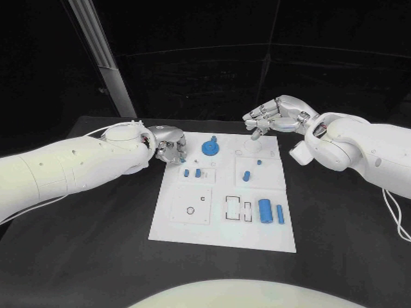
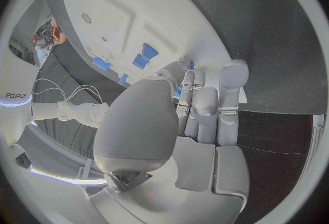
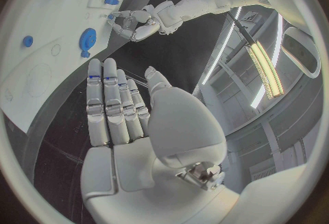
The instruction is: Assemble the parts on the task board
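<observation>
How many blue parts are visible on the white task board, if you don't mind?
8: a round gear-like part at the far edge, three small pegs mid-left, two pegs mid-right, two cylinders near-right. Others may be hidden.

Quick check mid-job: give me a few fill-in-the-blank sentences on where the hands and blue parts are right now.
1. The white task board lies on a ____ table.
2. The left hand is at the board's far ____ corner in the head view.
3. The right hand holds ____.
4. The round blue gear-like part is nearer the ____ hand.

Missing words: black; left; nothing; left

Blue parts (image 1: 264, 208) lie on the white task board (image 1: 173, 228), on a black table (image 1: 76, 256).
</observation>
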